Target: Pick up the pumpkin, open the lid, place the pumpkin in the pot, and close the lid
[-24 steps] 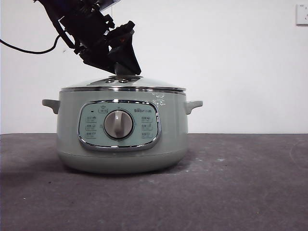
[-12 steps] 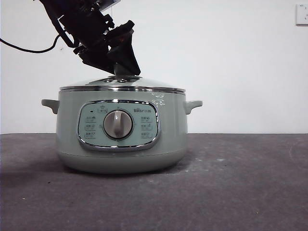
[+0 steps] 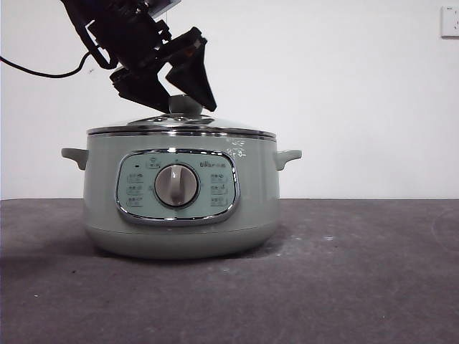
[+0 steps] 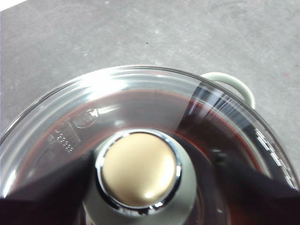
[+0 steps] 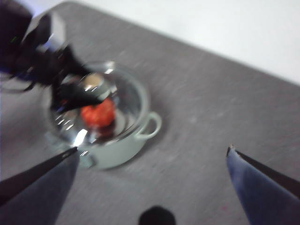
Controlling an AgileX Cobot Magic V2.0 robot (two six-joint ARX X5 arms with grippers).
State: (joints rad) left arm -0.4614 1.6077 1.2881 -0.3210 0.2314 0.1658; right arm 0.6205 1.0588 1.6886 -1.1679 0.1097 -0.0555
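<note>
Lid seated on pot; left tool spread around knob.

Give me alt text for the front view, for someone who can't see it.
A black gripper reaches down from the upper left, its jaws open around the knob of the lid, which sits closed on a sage-green pot. The pot stands on a dark grey table before a white wall.
</note>
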